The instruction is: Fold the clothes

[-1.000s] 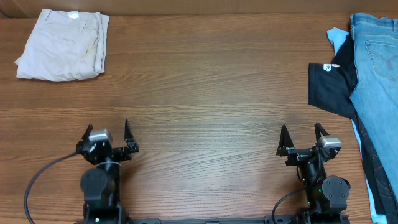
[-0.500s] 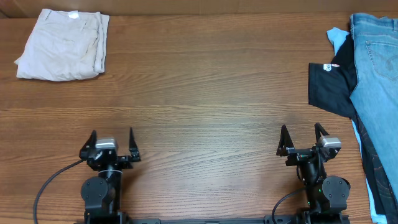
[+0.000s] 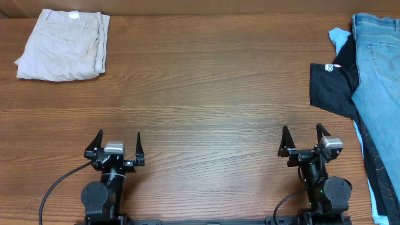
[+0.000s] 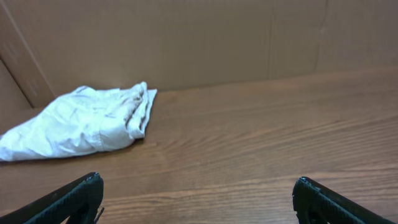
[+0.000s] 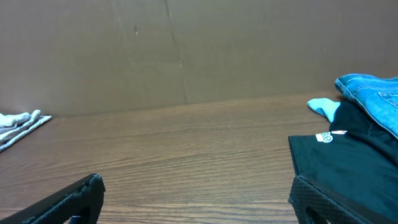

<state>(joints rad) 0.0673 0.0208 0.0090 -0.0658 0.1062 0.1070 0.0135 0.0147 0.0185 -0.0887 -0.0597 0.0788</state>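
The beige garment [image 3: 62, 45] lies folded in a compact pile at the table's far left corner, a small white label at its top edge. It also shows in the left wrist view [image 4: 81, 121] and, as a sliver, in the right wrist view [image 5: 18, 127]. My left gripper [image 3: 119, 139] is open and empty near the front edge, far from the garment. My right gripper [image 3: 302, 132] is open and empty near the front edge on the right.
Blue denim jeans [image 3: 378, 81] lie along the right edge, over a black shirt with a white logo [image 3: 334, 81] and a light blue cloth [image 3: 339, 36]. A brown cardboard wall [image 4: 199, 37] stands behind the wooden table [image 3: 206, 94].
My left gripper has swung from pointing slightly left to pointing straight ahead, shifting a little right. The right arm and the garments have not moved.
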